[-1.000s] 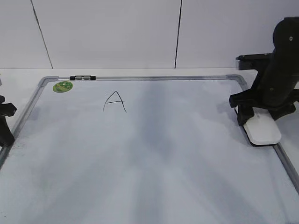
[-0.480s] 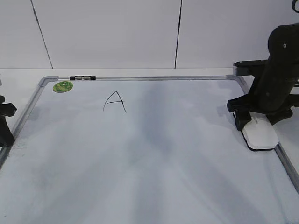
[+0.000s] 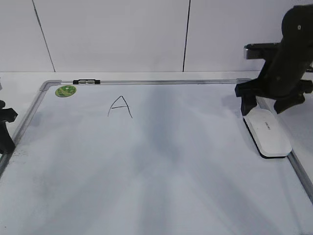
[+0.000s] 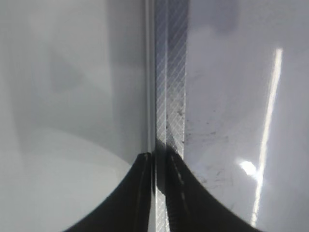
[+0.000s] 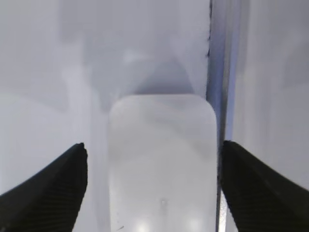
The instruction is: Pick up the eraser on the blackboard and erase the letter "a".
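Note:
The white eraser [image 3: 268,132] lies flat on the blackboard [image 3: 171,161] against its right frame. My right gripper [image 3: 264,104] hangs open above the eraser's far end, a jaw on each side and neither touching it. In the right wrist view the eraser [image 5: 161,164] lies between the spread fingers of the right gripper [image 5: 153,149]. An angular uppercase "A" [image 3: 120,106] is written at the upper left; no lowercase "a" shows. My left gripper [image 3: 5,131] sits at the board's left edge. In the left wrist view it [image 4: 158,157] is shut and empty over the frame strip.
A round green sticker [image 3: 65,90] is in the board's far left corner. A small black clip [image 3: 86,82] sits on the far frame. The grey metal frame [image 3: 299,171] runs just right of the eraser. A white wall stands behind the board.
My right gripper has risen and drawn back from low over the eraser. The eraser now shows at full length on the board. The left arm has not moved.

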Robot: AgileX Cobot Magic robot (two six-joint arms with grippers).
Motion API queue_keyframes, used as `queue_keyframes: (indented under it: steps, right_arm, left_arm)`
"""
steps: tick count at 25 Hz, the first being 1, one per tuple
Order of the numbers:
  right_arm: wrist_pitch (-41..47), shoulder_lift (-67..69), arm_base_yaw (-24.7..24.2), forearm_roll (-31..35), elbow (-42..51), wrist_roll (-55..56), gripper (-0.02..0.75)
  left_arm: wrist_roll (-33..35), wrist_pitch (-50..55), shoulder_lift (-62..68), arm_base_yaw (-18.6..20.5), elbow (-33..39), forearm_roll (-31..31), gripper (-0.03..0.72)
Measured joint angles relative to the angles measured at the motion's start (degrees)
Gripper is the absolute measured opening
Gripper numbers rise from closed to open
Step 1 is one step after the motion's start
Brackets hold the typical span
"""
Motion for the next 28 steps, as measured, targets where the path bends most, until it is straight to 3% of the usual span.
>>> queue_keyframes:
  steps: [6, 11, 15, 19, 21, 28]
  right_arm:
    - [12.9, 0.0, 0.0, -1.8, -12.6, -0.7, 0.641]
    - [19.1, 0.0, 0.0, -1.9, -17.5, -2.5, 0.615]
    - [19.7, 0.0, 0.0, -1.8, -17.6, -2.8, 0.598]
    - [19.7, 0.0, 0.0, -1.5, -17.6, -4.4, 0.596]
    - [19.7, 0.0, 0.0, -1.1, -17.6, -4.9, 0.596]
    - [19.8, 0.0, 0.0, 1.0, -17.6, -6.3, 0.594]
  left_arm:
    - [0.0, 0.0, 0.0, 0.0, 0.0, 0.0, 0.071]
    - [0.0, 0.3, 0.1, 0.0, -0.6, 0.3, 0.098]
    - [0.0, 1.1, 0.4, 0.0, -3.8, 0.7, 0.179]
    - [-0.2, 4.6, 0.4, 0.0, -8.6, 1.7, 0.352]
    - [-1.3, 7.2, 0.4, 0.0, -11.5, 3.3, 0.404]
    - [-4.8, 15.4, -0.2, 0.0, -19.6, 5.8, 0.436]
